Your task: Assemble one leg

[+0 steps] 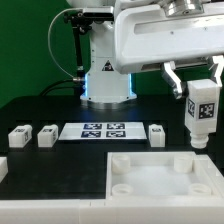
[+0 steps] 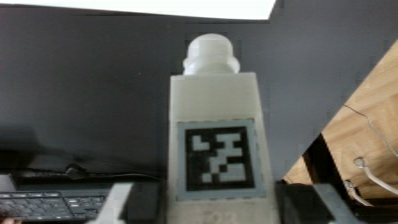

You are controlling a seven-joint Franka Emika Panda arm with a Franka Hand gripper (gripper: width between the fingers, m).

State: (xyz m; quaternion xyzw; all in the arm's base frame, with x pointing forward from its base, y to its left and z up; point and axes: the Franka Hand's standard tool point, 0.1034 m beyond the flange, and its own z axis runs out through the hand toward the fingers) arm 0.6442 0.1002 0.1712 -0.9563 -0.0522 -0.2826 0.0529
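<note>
My gripper (image 1: 192,78) is shut on the leg (image 1: 200,112), a white blocky peg with a black-and-white tag on its face. I hold it upright in the air at the exterior view's right, above the far right corner of the white tray (image 1: 163,185). The leg's lower end hangs well above the tray's sockets. In the wrist view the leg (image 2: 215,130) fills the middle, its round tip pointing away from me, with my dark fingers (image 2: 134,205) on both sides of it.
Three more small white pegs (image 1: 20,135) (image 1: 46,136) (image 1: 157,133) lie on the black table. The marker board (image 1: 101,130) lies between them. The robot base (image 1: 105,70) stands behind. A white piece (image 1: 3,167) sits at the exterior view's left edge.
</note>
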